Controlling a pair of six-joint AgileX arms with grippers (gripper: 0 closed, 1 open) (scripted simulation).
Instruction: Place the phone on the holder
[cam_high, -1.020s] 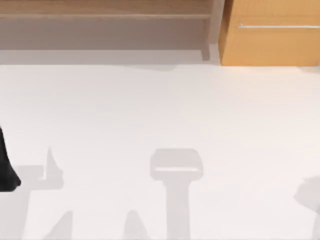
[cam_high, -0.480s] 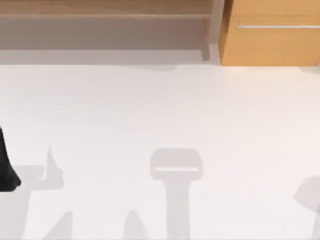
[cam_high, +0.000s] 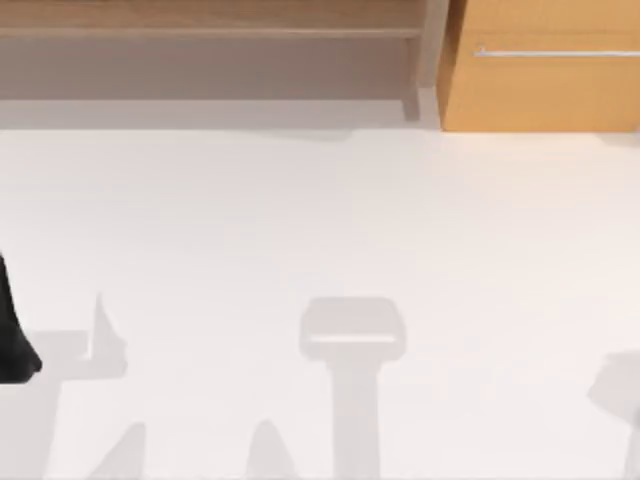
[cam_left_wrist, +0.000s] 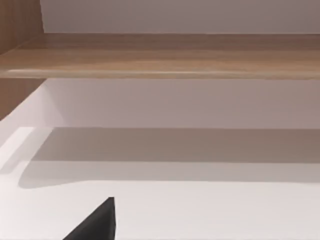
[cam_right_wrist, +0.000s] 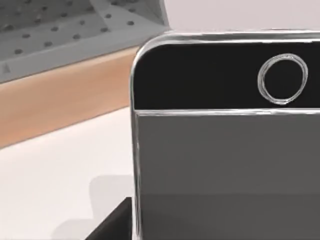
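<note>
Phone (cam_right_wrist: 225, 150) sits close before your right wrist camera, its grey screen facing the lens, black bezel and round home button (cam_right_wrist: 282, 79) at the far end, silver edge along the side. A dark corner of the right end effector (cam_right_wrist: 112, 222) shows just beside the phone's edge, but you cannot tell whether its fingers are spread or clamped on the phone. Behind the phone you see the white tabletop (cam_right_wrist: 50, 180), a wooden band and a grey perforated panel (cam_right_wrist: 65, 25). From above, the tabletop carries soft shadows; your left arm (cam_high: 12, 330) shows as a dark shape at the left edge. A wooden shelf (cam_high: 210, 25) and an orange cabinet (cam_high: 540, 80) line the far side. Your left wrist view shows one dark fingertip (cam_left_wrist: 97, 222) over the tabletop; you cannot tell that end effector's state either.
</note>
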